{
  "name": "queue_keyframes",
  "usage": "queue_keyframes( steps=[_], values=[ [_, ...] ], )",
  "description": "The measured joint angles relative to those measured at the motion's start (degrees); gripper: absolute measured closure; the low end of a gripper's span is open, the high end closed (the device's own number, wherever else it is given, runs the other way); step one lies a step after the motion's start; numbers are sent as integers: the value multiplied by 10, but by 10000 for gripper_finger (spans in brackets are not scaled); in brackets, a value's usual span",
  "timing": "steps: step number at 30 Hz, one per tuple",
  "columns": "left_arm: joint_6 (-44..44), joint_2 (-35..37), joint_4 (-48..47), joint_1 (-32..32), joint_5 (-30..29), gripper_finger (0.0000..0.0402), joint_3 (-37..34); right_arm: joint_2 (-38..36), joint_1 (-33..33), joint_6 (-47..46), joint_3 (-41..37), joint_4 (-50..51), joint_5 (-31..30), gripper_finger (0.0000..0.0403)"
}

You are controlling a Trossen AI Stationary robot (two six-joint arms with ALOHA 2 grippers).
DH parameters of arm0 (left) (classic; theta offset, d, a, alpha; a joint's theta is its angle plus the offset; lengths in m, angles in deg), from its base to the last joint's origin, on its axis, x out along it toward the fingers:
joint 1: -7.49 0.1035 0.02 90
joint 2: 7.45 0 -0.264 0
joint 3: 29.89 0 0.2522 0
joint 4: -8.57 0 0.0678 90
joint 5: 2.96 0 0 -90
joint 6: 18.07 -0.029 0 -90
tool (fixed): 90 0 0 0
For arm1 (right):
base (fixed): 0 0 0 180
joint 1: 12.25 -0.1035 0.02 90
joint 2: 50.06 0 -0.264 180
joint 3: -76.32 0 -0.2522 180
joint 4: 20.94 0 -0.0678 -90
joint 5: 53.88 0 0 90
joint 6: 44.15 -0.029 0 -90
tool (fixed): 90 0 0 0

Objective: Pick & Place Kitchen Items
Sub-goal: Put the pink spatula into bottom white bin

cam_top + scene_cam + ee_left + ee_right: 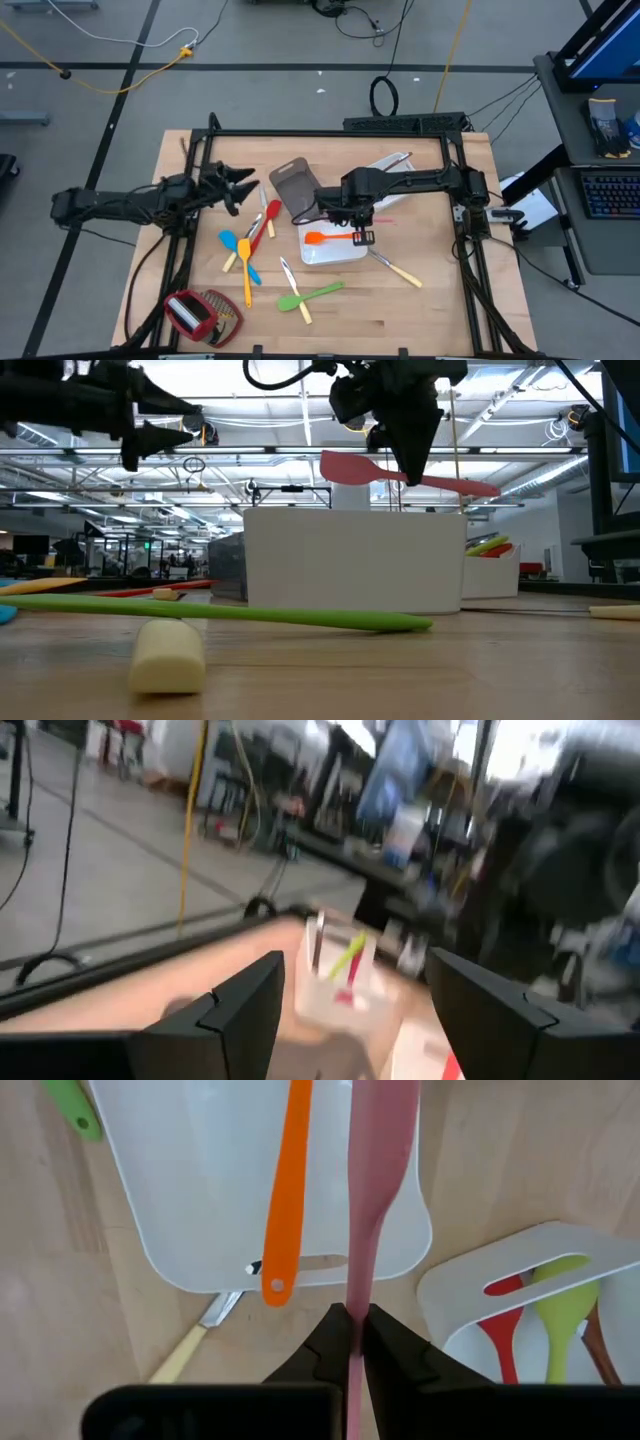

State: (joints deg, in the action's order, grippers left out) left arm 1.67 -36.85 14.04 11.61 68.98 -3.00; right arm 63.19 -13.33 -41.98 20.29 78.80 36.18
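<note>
Currently, the right gripper [356, 1342] is clenched on the handle of a pink spatula [378, 1190] and holds it level above the white tray [335, 252] near the table's centre. In the low view the pink spatula hangs clear of the tray's rim, its blade toward 9 o'clock in that picture. An orange spatula [330, 238] already lies inside this tray. A second white tray [520, 1270], toward 1 o'clock from the first in the high view, holds a red spoon [508, 1342], a green spoon [560, 1312] and a brown spoon [594, 1342].

The step in hand appears to be a handover: the pink spatula is held still and not yet passed to the left gripper.

The left gripper [238, 187] hovers at 9 o'clock from the table's centre with its fingers spread and nothing between them.

Items not yet sorted lie on the bare wood toward 7 o'clock from the tray:
- a blue spoon [236, 247];
- a yellow spatula [246, 268];
- a red spoon [266, 220];
- a green spatula [312, 295];
- a pale-handled knife [295, 290].

Another pale-handled knife [398, 266] lies at 4 o'clock, just beside the tray.

Next move, as a judgement: hold the pink spatula still, bring the left gripper over to close on it, then part the right fingers. The handle overhangs the tray's edge.
</note>
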Motion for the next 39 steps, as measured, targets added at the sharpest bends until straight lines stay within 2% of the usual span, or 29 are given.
queue_keyframes(
  steps=[5, 16, 22, 27, 39],
  values=[
    [-19, -105, -50, -29, 29, 151, 69, 0, 0, -5, 0, 0, 0, 394],
    [-44, -288, -43, -76, 111, 151, 156, 0, 0, -30, 0, -16, 0, 394],
    [-45, -373, -28, -92, 121, 151, 198, 0, 0, -30, 0, -60, 14, 394],
    [-46, -428, -26, -93, 122, 151, 233, 0, -1, -32, 0, -90, 46, 394],
    [-44, -495, -15, -93, 135, 151, 270, 0, -2, -45, 0, -108, 47, 394]
  ],
)
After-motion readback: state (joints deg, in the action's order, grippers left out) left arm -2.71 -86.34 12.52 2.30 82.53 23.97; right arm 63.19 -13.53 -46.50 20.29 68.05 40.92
